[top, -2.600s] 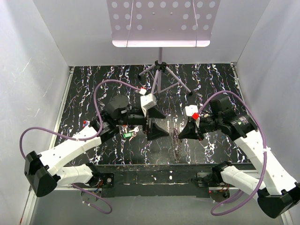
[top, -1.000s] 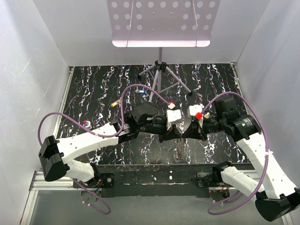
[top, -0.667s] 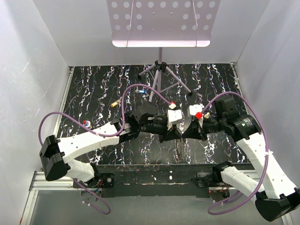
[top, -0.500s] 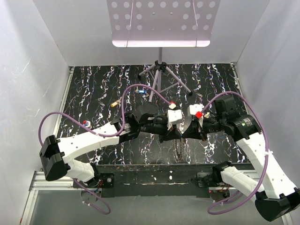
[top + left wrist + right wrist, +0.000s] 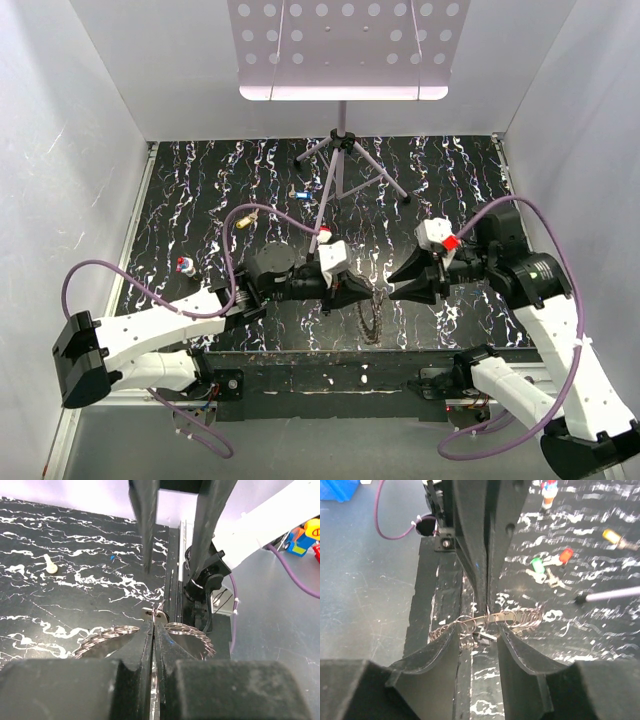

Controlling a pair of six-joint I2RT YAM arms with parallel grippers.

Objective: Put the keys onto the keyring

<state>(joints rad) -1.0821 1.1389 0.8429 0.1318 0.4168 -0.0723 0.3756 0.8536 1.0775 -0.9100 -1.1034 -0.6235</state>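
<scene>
The keyring (image 5: pixel 375 318), a ring of small wire loops, hangs from my left gripper above the table's front part. My left gripper (image 5: pixel 360 295) is shut on its rim; in the left wrist view its jaws (image 5: pixel 154 625) are pressed together with keyring loops (image 5: pixel 192 630) on both sides and a silver key (image 5: pixel 159 613) at the tip. My right gripper (image 5: pixel 408 287) stands open just right of the ring. In the right wrist view the keyring (image 5: pixel 517 616) crosses between its spread fingers (image 5: pixel 477 632), and a small key (image 5: pixel 485 636) hangs from it.
Loose keys lie on the black marbled table: a brass one (image 5: pixel 245 218), a blue one (image 5: pixel 300 194), and green (image 5: pixel 536 564) and red (image 5: pixel 566 555) ones. A tripod stand (image 5: pixel 340 165) rises at the back. The table's front rail (image 5: pixel 330 365) is close below.
My right gripper has opened and risen a little, off the keyring. The left arm has come a little nearer, its gripper now shut on the ring.
</scene>
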